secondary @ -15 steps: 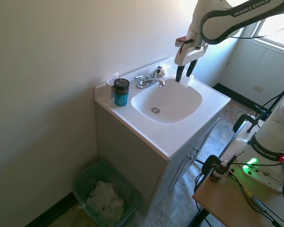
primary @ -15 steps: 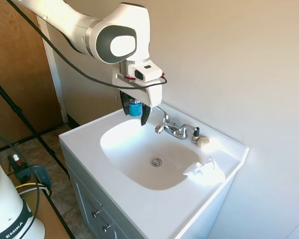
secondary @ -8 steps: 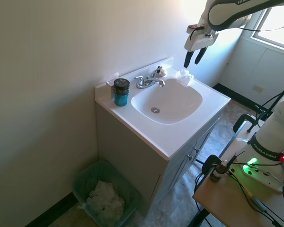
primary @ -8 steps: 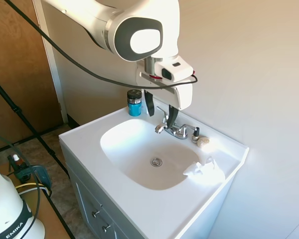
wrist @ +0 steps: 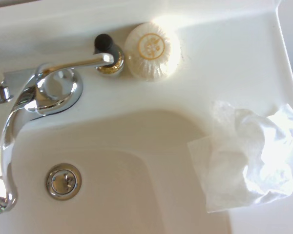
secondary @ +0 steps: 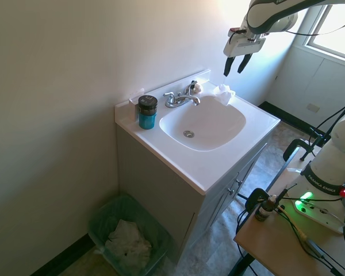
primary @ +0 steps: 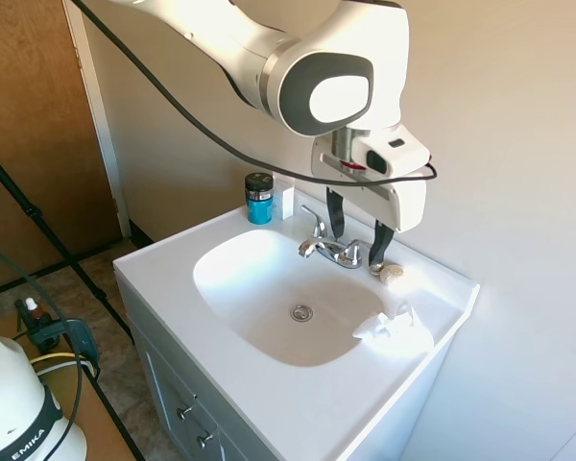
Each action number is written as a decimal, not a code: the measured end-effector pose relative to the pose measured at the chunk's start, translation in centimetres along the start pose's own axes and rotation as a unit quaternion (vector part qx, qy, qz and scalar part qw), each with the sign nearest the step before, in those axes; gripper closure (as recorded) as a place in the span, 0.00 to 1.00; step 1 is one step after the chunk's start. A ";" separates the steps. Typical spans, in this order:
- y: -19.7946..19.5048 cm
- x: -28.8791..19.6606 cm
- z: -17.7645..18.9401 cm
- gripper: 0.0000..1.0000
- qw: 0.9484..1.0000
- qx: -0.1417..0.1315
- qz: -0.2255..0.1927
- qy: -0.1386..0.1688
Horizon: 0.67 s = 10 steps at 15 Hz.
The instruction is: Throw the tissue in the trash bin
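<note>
Pincer (primary: 356,232) is hanging up in the air above the back of the sink, right over the faucet (primary: 328,247) area, with its two dark fingers (primary: 334,215) spread apart and nothing between them. From the second exterior view the pincer (secondary: 236,63) sits well above the worktop (secondary: 218,167), close to the wall.

Tissue (primary: 394,327) is lying on the white worktop (primary: 269,403) at the corner of the basin (primary: 269,288), its edge spilling a bit over the basin's rim. It's crumpled, white, with pointy folds, and it's not touching the pincer at all. In the second exterior view the tissue (secondary: 223,93) sits just beside the faucet (secondary: 180,99) end of the sink. The wrist view shows the tissue (wrist: 246,156) pretty clearly, partly flat and partly bunched up, sun hitting one end.

Near it, up by the faucet (wrist: 34,107), there's a small round beige soap (wrist: 152,50) next to a little dark-topped knob (wrist: 106,46). Drain (wrist: 63,181) is in the middle of the basin.

Trash bin (secondary: 126,238) is down on the floor beside the cabinet, against the wall, lined with a greenish bag and already holding some crumpled white paper. A teal jar with a black lid (primary: 259,198) stands on the far corner of the worktop, with a flat white card (primary: 286,202) upright just beside it.
</note>
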<state>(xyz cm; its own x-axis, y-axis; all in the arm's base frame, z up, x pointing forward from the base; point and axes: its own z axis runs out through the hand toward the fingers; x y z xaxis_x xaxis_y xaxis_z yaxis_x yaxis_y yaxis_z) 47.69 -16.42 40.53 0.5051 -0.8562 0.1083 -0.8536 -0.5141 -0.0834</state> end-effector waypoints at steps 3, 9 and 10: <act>-0.5 0.9 0.9 0.00 1.000 -0.004 0.012 -0.001; -1.9 3.3 3.7 0.00 0.999 -0.010 0.043 -0.001; -1.9 3.8 4.6 0.00 0.999 -0.015 0.046 -0.004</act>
<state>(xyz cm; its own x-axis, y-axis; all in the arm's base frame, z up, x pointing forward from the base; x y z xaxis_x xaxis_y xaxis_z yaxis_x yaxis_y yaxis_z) 51.86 -18.94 36.57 0.4250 -0.9004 0.0931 -0.9000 -0.4313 -0.0633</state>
